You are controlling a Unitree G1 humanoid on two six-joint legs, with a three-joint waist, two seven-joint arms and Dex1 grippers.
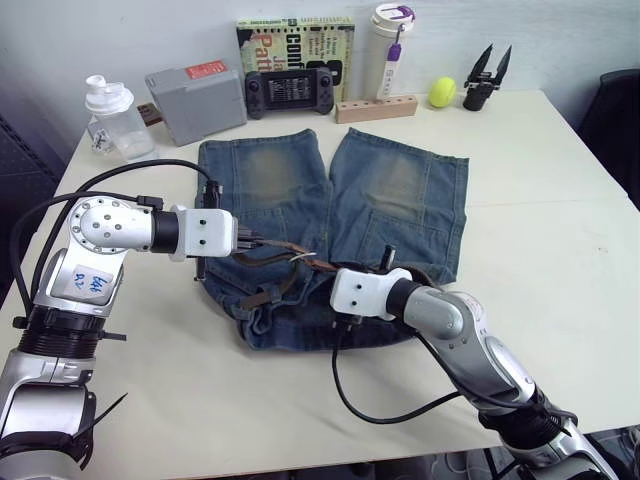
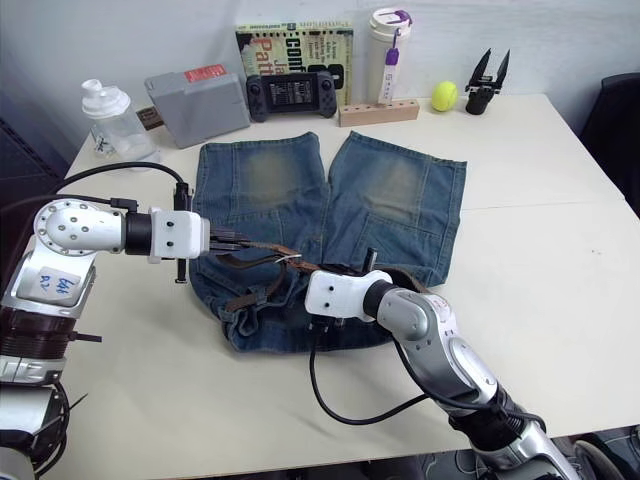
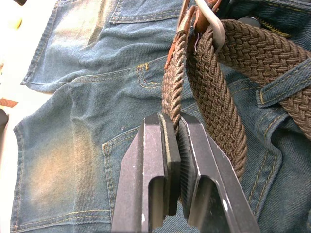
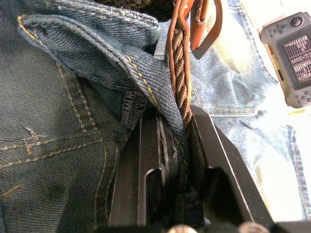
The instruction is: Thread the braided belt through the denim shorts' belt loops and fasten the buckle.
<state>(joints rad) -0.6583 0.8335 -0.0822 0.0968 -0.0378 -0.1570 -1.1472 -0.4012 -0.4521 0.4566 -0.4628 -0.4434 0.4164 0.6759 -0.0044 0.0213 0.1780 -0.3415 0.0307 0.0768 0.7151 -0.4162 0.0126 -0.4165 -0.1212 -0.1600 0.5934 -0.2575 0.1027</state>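
Pale worktop [image 1: 560,250] carries the denim shorts [image 1: 330,230] spread flat, the braided belt [image 1: 285,250] lying along the waistband at the near edge, through at least one of the belt loops [image 3: 286,85] but judged unfastened. Left pincer [image 3: 175,145] is clamped on the belt strap; right pincer [image 4: 172,141] is closed on belt and denim fold together. Wrist views show these grips and the silver buckle [image 3: 214,24]; head views show the overall layout.
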